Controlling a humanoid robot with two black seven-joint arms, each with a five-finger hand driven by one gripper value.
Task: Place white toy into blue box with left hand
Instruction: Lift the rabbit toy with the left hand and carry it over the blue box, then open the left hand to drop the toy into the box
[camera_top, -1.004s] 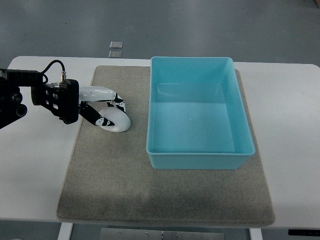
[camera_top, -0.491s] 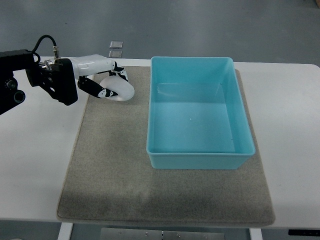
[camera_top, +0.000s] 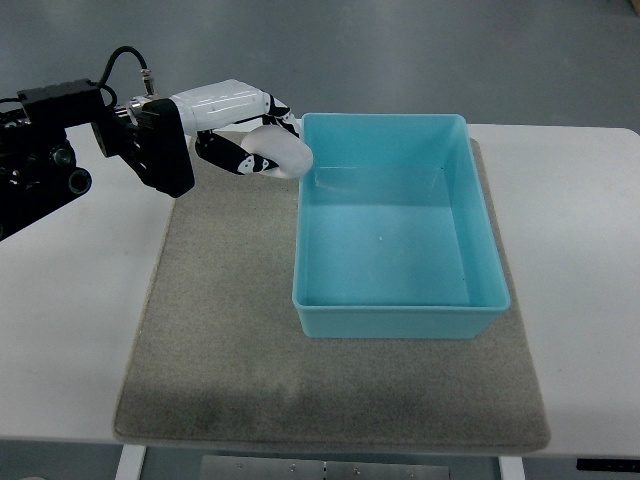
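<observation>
- The white toy (camera_top: 283, 152) is held aloft in the left hand (camera_top: 240, 128), with the fingers (camera_top: 228, 158) curled closed around it; it is seen at about ten o'clock of the scene, just at the far-left corner of the blue box (camera_top: 483, 300).
- The toy appears to sit right over the box's left rim, so its position inside or outside the wall cannot be settled from this steep view.
- A release here is judged risky: the toy could strike the rim and roll back onto the grey mat (camera_top: 220, 350), toward nine o'clock, since it looks rounded.
- The box could also be nudged along the mat if the hand is lowered against the wall.
- The transfer is judged well advanced, with the drop itself not yet made.
- The right hand is not in view.
- No brand, label or legible writing is found on the box, mat, white table (camera_top: 570, 200) or arm.
</observation>
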